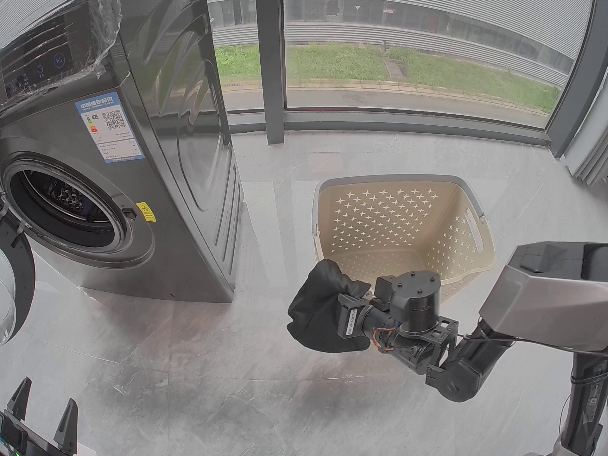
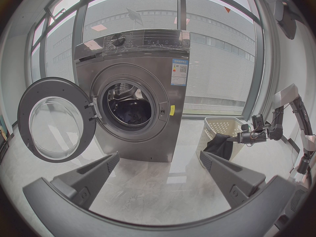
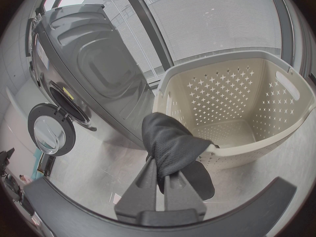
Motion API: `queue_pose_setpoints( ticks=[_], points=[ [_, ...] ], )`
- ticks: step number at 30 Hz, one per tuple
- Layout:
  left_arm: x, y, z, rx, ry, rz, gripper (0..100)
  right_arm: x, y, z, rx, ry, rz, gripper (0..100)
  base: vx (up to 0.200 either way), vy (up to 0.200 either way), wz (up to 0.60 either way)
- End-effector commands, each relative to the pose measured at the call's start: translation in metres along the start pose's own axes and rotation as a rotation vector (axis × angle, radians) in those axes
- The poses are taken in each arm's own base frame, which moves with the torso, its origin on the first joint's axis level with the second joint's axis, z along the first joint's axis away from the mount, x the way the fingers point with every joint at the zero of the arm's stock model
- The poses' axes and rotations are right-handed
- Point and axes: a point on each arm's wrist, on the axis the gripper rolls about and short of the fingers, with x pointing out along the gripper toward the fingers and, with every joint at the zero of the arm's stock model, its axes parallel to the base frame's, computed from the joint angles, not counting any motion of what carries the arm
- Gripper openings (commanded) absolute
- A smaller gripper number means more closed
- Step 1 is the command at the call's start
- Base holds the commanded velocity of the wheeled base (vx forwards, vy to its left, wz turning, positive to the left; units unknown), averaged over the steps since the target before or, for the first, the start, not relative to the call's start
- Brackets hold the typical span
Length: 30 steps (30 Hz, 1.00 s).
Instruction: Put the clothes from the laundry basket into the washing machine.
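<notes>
Right gripper [image 3: 162, 173] clamped on black garment [image 3: 171, 142], at laundry basket's [image 3: 230, 55] near rim. Basket interior bare. Dark clothes [image 2: 130, 112] lie in washing machine [image 2: 138, 66] drum, door [image 2: 56, 119] open. Judged: last item left. Left gripper [image 2: 158, 154] fingers apart, holding nothing.

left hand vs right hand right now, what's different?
Left hand is open and empty; right hand is shut on the black garment. Left hand sits low, facing the washing machine; right hand is by the rim of the laundry basket. Both are dark two-finger hands.
</notes>
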Motion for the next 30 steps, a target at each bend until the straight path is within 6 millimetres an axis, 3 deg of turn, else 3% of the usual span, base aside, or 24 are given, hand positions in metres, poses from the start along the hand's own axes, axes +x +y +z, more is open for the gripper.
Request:
queue_pose_setpoints(
  ticks=[1,4,5,9,14,17,21,30],
  points=[
    [0.001,0.000,-0.005,-0.001,0.007,0.000,100,-0.040,0.005,0.037,0.015,-0.076,0.035,0,0.000,0.000,0.00],
    [0.001,0.000,-0.005,-0.001,0.007,0.000,100,-0.044,0.006,0.041,0.017,-0.085,0.040,0,0.000,0.000,0.00],
    [0.001,0.000,-0.005,-0.001,0.007,0.000,100,-0.075,0.008,0.069,0.018,-0.160,0.071,0,0.000,0.000,0.00],
    [0.001,0.000,-0.005,-0.002,0.007,0.000,100,-0.116,0.013,0.101,-0.029,-0.267,0.111,0,0.000,0.000,0.00],
    [0.000,0.000,-0.005,-0.002,0.007,0.000,100,-0.150,0.019,0.124,-0.098,-0.355,0.201,0,0.000,0.000,0.00],
    [0.000,0.000,-0.005,-0.004,0.007,-0.001,100,-0.164,0.017,0.124,-0.121,-0.366,0.228,0,0.000,0.000,0.00],
    [0.000,0.000,-0.005,-0.005,0.007,0.000,100,-0.174,0.015,0.116,-0.127,-0.344,0.235,0,-0.050,0.000,0.00],
    [0.000,0.000,-0.005,-0.007,0.007,0.000,100,-0.177,0.007,0.122,-0.120,-0.374,0.196,0,-0.200,0.000,0.00]
  ],
)
